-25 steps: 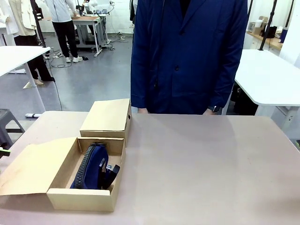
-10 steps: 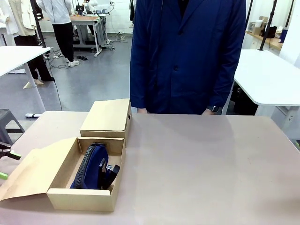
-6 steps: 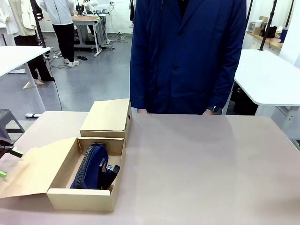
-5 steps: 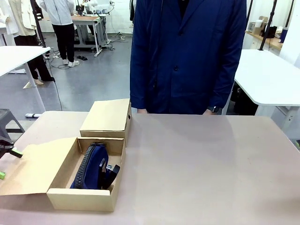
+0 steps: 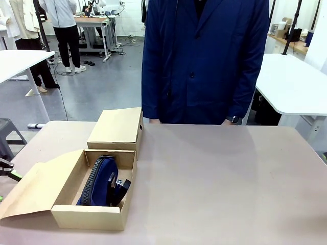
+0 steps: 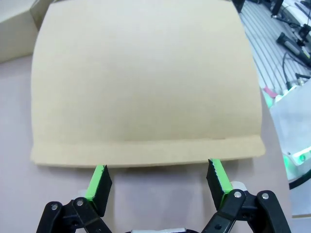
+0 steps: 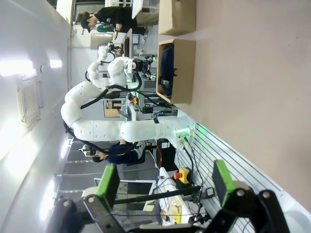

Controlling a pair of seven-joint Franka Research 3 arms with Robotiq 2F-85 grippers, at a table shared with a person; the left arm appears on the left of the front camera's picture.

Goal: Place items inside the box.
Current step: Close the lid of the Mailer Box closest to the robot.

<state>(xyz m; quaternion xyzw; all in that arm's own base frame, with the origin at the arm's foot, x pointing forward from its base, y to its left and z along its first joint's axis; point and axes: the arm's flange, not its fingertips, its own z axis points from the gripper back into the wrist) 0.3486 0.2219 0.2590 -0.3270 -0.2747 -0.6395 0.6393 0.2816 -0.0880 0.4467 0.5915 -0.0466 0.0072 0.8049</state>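
1. L gripper [image 6: 158, 182]: fingers apart, empty, just short of flap [image 6: 146, 82] edge; flap curves up between them.
2. R gripper [image 7: 165, 187]: fingers apart, empty, over bare surface [image 7: 252, 97].
3. Box [image 5: 76, 201] open at front left; navy case [image 5: 99, 181] lies inside.
4. Closed box [image 5: 116, 127] touching behind it.
5. Person [image 5: 204, 61] at far edge.

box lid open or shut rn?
Open. The box shows the navy pencil case inside; its lid flap is folded out to the side, the open left gripper at its edge.
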